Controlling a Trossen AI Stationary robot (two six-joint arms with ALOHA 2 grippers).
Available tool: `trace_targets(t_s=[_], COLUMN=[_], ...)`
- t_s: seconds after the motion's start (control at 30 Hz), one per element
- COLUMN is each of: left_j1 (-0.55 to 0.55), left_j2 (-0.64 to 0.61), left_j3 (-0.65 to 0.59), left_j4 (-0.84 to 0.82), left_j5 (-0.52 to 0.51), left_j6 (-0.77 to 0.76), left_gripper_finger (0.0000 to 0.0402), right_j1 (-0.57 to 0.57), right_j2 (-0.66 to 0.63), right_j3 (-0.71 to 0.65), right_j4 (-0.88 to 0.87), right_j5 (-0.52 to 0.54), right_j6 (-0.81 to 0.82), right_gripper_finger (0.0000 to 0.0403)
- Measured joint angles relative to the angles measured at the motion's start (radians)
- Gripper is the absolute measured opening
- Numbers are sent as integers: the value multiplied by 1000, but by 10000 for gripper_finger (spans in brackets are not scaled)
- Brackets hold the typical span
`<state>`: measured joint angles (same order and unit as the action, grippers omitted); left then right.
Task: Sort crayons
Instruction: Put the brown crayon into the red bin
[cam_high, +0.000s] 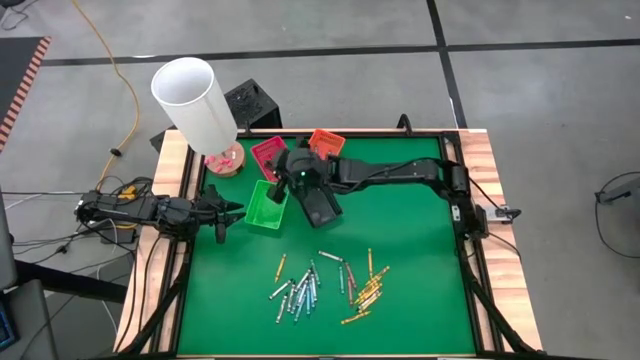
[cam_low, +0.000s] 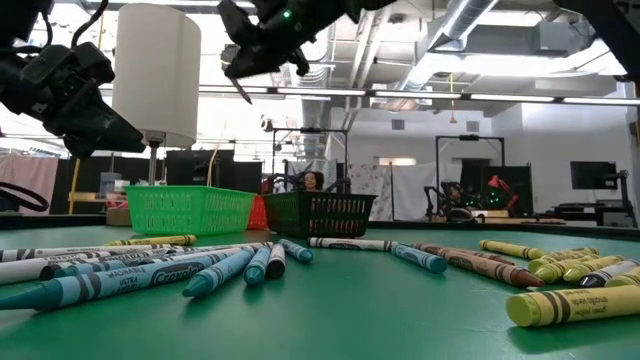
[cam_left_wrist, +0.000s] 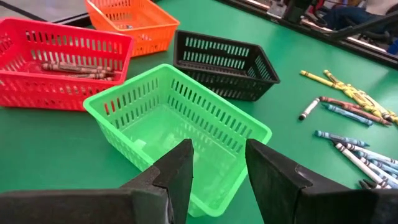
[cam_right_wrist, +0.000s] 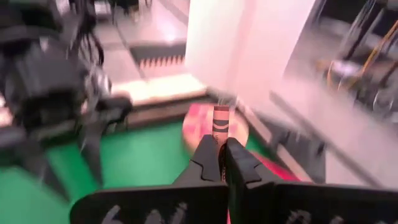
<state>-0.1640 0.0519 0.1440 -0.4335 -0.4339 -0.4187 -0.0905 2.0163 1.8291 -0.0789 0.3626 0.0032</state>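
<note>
1. The left gripper (cam_left_wrist: 217, 171) hovers at the table's left edge, jaws partly open and empty; the green tray (cam_left_wrist: 177, 130) lies just ahead of its fingertips.
2. The right gripper (cam_right_wrist: 219, 152) is clamped shut on a red-brown crayon (cam_right_wrist: 220, 124), held above the red tray (cam_high: 268, 155).
3. The loose crayons (cam_high: 325, 285) lie well below both grippers, toward the table's near edge.

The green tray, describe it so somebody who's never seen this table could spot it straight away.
Start at the tall white cylinder standing at the far left corner of the green table. Four small mesh trays cluster beside it; the green tray is the one nearest the left gripper, next to the black tray. It is the only bright green one, and it looks empty, unlike the red tray holding brown crayons.
</note>
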Motion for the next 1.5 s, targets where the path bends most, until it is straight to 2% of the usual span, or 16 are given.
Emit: trace_targets(t_s=[0.13,0.3,0.47,0.6,0.77,0.97,1.23,1.5], left_j1=[0,0,0,0,0,0,0,0], left_j2=[0,0,0,0,0,0,2,2], left_j3=[0,0,0,0,0,0,0,0], left_j4=[0,0,0,0,0,0,-1,-1], left_j5=[0,0,0,-1,-19,-24,-20,-19], left_j6=[15,15,16,16,16,15,14,14], left_gripper_finger=[137,137,137,137,137,137,137,137], right_j1=[-22,-65,-111,-142,-169,-180,-190,-199], right_j2=[1,1,2,2,2,54,142,283], right_j3=[-43,-136,-247,-332,-383,-381,-316,-160], right_j4=[149,313,514,661,760,793,747,646], right_j5=[0,-21,-99,-104,-116,-247,-244,-225], right_j6=[-73,-90,-77,-23,-10,-56,-57,-49], right_gripper_finger=[2,2,2,2,2,2,2,2])
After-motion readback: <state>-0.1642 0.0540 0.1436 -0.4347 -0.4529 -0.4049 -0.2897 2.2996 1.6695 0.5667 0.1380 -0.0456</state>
